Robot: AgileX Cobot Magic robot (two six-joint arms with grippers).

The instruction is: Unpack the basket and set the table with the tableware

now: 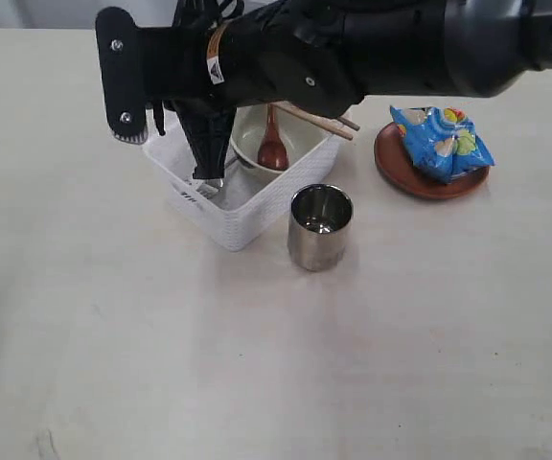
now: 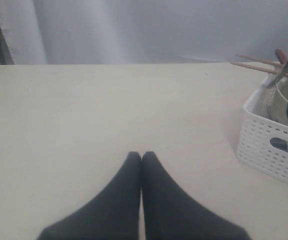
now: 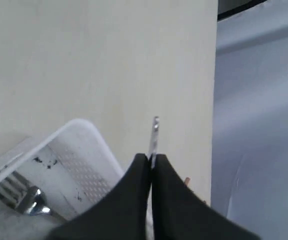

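The white basket [image 1: 247, 216] stands on the table [image 1: 257, 364] and holds a whitish bowl [image 1: 249, 151] with a brown wooden spoon [image 1: 272, 149] and chopsticks [image 1: 329, 123] across it. My right gripper [image 1: 205, 171] reaches across above the basket's left end. It [image 3: 150, 157] is shut on a thin steel knife [image 3: 155, 135]. A steel fork [image 3: 21, 197] lies on the basket floor [image 3: 79, 165]. The steel cup [image 1: 320, 226] stands just in front of the basket. My left gripper [image 2: 142, 155] is shut and empty over bare table, left of the basket [image 2: 269, 145].
A brown plate [image 1: 401, 171] at the back right carries a blue snack packet [image 1: 444, 142]. My right arm [image 1: 353, 48] spans the back of the scene above the basket. The table's far edge [image 3: 216, 100] runs close to the basket.
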